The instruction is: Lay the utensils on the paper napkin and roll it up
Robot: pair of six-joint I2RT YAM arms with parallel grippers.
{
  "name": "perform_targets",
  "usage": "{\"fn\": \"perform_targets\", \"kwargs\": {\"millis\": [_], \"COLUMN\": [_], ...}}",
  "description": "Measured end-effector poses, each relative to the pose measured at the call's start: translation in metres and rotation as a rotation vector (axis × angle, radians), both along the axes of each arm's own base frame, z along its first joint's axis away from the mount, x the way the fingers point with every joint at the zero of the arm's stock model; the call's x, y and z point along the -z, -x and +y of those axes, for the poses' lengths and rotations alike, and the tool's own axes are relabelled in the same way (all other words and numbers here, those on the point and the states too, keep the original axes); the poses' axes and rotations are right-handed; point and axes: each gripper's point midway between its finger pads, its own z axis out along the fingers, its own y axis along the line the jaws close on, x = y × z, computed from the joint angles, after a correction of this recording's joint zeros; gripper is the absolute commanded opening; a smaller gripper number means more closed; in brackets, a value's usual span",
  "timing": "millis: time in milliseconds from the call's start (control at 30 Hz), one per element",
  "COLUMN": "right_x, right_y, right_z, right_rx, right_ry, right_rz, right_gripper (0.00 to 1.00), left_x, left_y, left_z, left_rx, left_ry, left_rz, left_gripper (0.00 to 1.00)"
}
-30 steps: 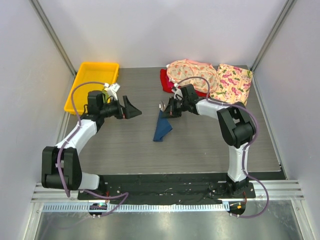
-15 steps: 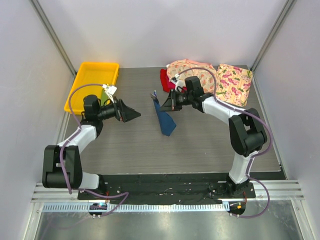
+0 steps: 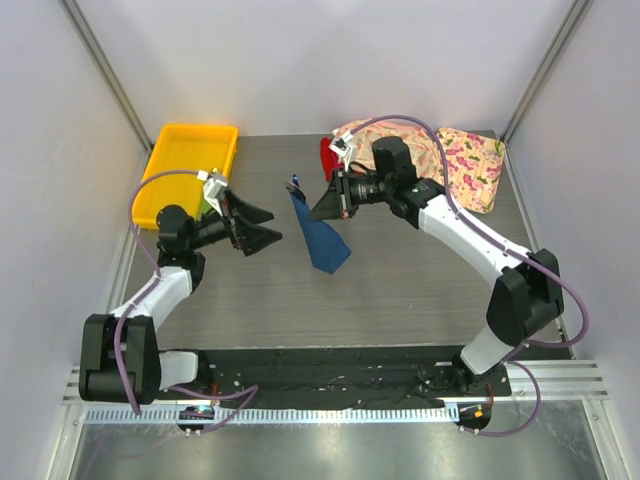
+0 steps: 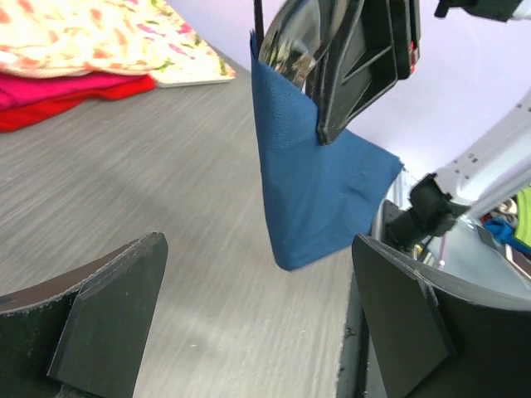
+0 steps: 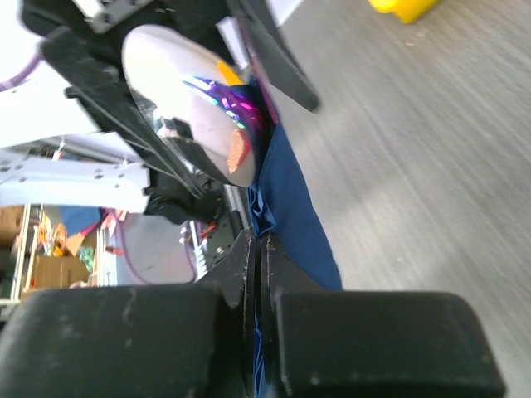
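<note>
The dark blue paper napkin (image 3: 320, 235) hangs folded from my right gripper (image 3: 318, 204), which is shut on its upper part. The utensils are bundled inside it: a silver spoon head (image 5: 195, 99) with a purple and orange glint sticks out of the top, and a dark tip (image 3: 295, 183) shows from above. In the left wrist view the napkin (image 4: 319, 191) droops toward the table, with the spoon head (image 4: 294, 37) by the right gripper's fingers (image 4: 357, 66). My left gripper (image 3: 262, 226) is open and empty, left of the napkin and facing it.
A yellow tray (image 3: 185, 165) sits at the back left. Two pink floral cloths (image 3: 465, 165) (image 3: 385, 135) and a red cloth (image 3: 328, 155) lie at the back right, behind the right arm.
The right arm has lifted the napkin bundle off the table and carried it left and back, so it now hangs. The left arm rose slightly and turned, still open.
</note>
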Motion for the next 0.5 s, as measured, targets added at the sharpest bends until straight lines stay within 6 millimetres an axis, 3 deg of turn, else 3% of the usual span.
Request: {"fn": "perform_targets", "kwargs": {"millis": [167, 333, 500], "right_x": [-0.025, -0.037, -0.046], "right_y": [0.026, 0.048, 0.068], "right_z": [0.007, 0.012, 0.012], "right_rx": [-0.065, -0.136, -0.196], "right_ry": [-0.020, -0.028, -0.030], "right_rz": [-0.062, -0.135, -0.215], "right_gripper": [0.01, 0.01, 0.01], "left_x": [-0.014, -0.036, -0.036], "left_y": [0.030, 0.064, 0.070], "left_z": [-0.022, -0.039, -0.040], "left_rx": [0.084, 0.170, 0.179], "left_ry": [0.013, 0.015, 0.010], "left_rz": [-0.064, -0.200, -0.228], "left_gripper": [1.00, 1.00, 1.00]}}
